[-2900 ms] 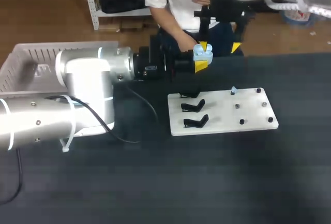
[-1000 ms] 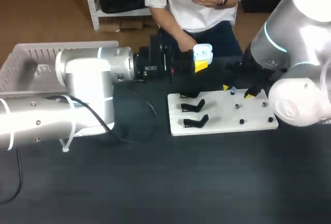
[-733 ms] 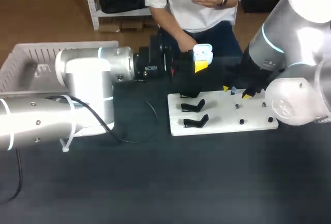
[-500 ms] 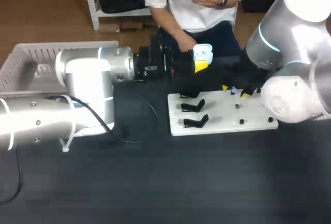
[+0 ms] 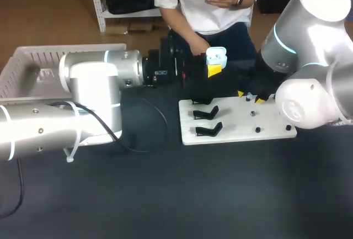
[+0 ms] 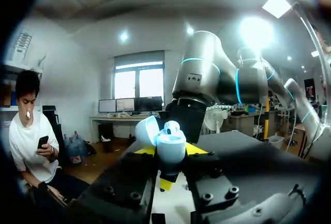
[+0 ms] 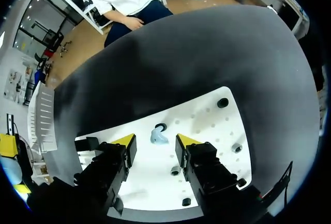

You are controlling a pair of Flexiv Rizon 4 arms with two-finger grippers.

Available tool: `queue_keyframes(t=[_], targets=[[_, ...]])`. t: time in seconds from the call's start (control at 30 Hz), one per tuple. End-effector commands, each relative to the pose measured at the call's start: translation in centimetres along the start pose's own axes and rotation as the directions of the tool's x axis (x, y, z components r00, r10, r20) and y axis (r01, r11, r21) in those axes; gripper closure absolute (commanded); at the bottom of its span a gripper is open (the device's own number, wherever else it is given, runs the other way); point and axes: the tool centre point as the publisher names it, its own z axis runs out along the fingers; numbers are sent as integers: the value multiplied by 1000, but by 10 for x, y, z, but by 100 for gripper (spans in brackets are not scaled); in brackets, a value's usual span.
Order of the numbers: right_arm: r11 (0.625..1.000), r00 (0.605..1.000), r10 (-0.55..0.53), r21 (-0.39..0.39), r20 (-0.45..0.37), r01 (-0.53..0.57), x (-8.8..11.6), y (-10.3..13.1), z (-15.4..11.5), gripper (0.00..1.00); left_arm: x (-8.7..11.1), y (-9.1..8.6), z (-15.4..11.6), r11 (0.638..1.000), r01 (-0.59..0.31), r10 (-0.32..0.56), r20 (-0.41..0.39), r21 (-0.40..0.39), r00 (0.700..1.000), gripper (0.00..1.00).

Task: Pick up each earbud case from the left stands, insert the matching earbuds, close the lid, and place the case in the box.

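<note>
Left gripper [image 5: 214, 69] is closed on a light-blue earbud case [image 5: 217, 57], held from two sides above the far edge of the dark table [image 5: 165, 195], just beyond the white board [image 5: 237, 134]. In the left wrist view the earbud case [image 6: 170, 145] sits upright between the yellow tips of that gripper [image 6: 170, 154], its lid [image 6: 147, 131] swung open to one side. A pale rounded piece [image 6: 171, 127] shows in the mouth of the case; whether it is an earbud cannot be told. Right gripper [image 5: 250, 96] is low over the far right part of the board, jaws apart. In the right wrist view a light-blue earbud [image 7: 160, 138] stands on the board [image 7: 207, 131] between the spread tips of the right gripper [image 7: 155, 142], with a gap on either side. Three black stands [image 5: 208, 112] occupy the board's left part. Small dark pegs [image 5: 257, 130] occupy its right part. The white box [image 5: 33, 62] lies at the table's far left, behind the left arm.
</note>
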Motion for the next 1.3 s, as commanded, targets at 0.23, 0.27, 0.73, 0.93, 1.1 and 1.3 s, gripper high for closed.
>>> queue_keyframes(t=[0.23, 0.27, 0.73, 0.93, 1.1, 1.3], targets=[[1000, 1000, -4, 9, -9, 4, -1, 0, 5, 55, 1, -2, 0, 1000, -5, 6, 5, -6, 1000, 100], [1000, 1000, -3, 9, -9, 3, -1, 0, 5, 56, 1, -2, 0, 1000, -5, 6, 5, -6, 1000, 100], [1000, 1000, 2, 12, -6, -2, -2, -2, 5, 65, 1, -2, 0, 1000, -5, 6, 5, -6, 1000, 100], [1000, 1000, 4, 9, -9, -4, 0, -1, 5, 72, 1, -2, 0, 1000, -5, 6, 5, -6, 1000, 100], [1000, 1000, 5, 9, -13, -5, 0, -2, 6, 73, 1, -2, 0, 1000, -5, 6, 5, -6, 1000, 100], [1000, 1000, 5, 7, -13, -5, 0, -2, 6, 73, 1, -2, 0, 1000, -5, 6, 5, -6, 1000, 100]])
